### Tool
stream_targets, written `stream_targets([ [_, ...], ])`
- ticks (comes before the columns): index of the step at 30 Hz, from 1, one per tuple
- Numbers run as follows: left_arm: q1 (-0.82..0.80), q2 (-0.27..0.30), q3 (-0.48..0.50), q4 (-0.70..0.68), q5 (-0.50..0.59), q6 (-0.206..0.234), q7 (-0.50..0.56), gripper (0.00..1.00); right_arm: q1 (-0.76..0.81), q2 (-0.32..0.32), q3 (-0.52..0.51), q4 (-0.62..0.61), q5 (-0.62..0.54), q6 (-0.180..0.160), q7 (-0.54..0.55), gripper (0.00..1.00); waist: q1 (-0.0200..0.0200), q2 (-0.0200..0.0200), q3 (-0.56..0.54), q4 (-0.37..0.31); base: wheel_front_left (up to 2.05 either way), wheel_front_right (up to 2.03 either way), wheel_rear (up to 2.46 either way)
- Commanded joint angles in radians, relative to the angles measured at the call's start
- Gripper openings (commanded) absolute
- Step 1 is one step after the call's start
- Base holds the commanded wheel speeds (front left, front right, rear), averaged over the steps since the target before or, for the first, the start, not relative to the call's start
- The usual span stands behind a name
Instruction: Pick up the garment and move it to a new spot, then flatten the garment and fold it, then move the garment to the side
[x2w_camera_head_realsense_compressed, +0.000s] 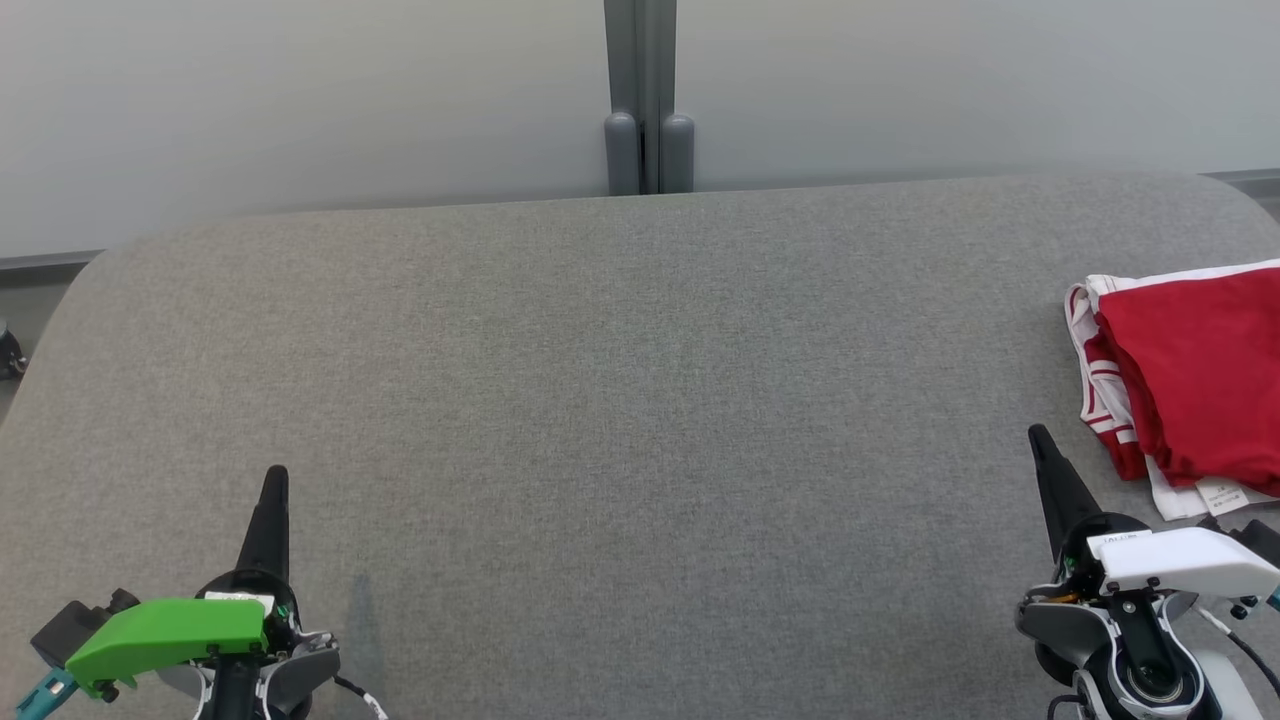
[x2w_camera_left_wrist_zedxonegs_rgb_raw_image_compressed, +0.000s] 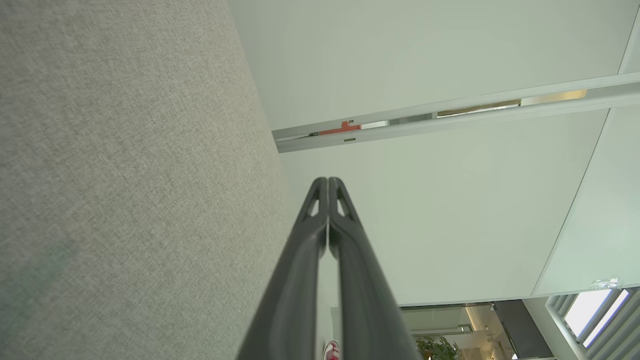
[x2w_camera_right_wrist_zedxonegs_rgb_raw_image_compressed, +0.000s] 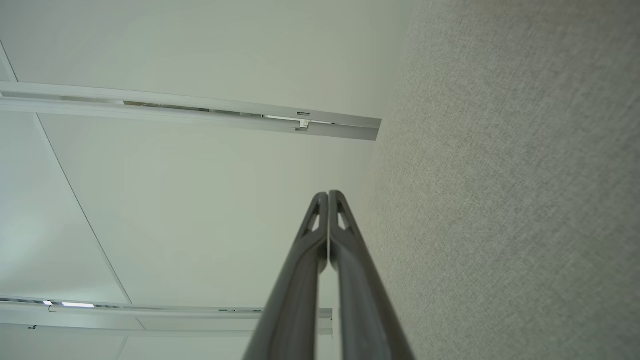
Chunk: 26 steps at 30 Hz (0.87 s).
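Observation:
The garment (x2w_camera_head_realsense_compressed: 1190, 375) is red with white striped trim, folded into a compact pile at the right edge of the grey padded table (x2w_camera_head_realsense_compressed: 620, 400); part of it runs off the head view. My right gripper (x2w_camera_head_realsense_compressed: 1040, 436) stands just left of and below the pile, shut and empty, apart from the cloth. My left gripper (x2w_camera_head_realsense_compressed: 276, 475) rests at the lower left, far from the garment, also shut with nothing in it. Both wrist views show the fingers pressed together, left gripper (x2w_camera_left_wrist_zedxonegs_rgb_raw_image_compressed: 327, 181) and right gripper (x2w_camera_right_wrist_zedxonegs_rgb_raw_image_compressed: 328, 194). A small bit of the red and white garment (x2w_camera_left_wrist_zedxonegs_rgb_raw_image_compressed: 332, 350) peeks at the left wrist view's bottom.
A pale wall with a grey vertical post (x2w_camera_head_realsense_compressed: 648, 110) stands behind the table's far edge. The table's rounded far corners fall away at the left and right. The broad middle of the grey surface is bare fabric.

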Motion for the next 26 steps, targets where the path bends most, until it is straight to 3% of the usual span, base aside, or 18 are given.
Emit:
stream_targets([
  [1,-0.020,0.004,0.007,0.000,-0.021,-0.009,0.007,0.00,-0.016,-0.002,-0.005,0.002,0.023,-0.001,0.007,0.00,0.0000,0.0000,-0.001,0.000,0.00,0.00,0.00],
  [26,-0.028,-0.003,0.037,0.015,-0.131,-0.008,0.048,0.00,-0.022,0.004,-0.026,0.022,0.147,-0.001,0.048,0.00,0.0000,0.0000,-0.011,-0.006,0.00,0.00,0.00],
])
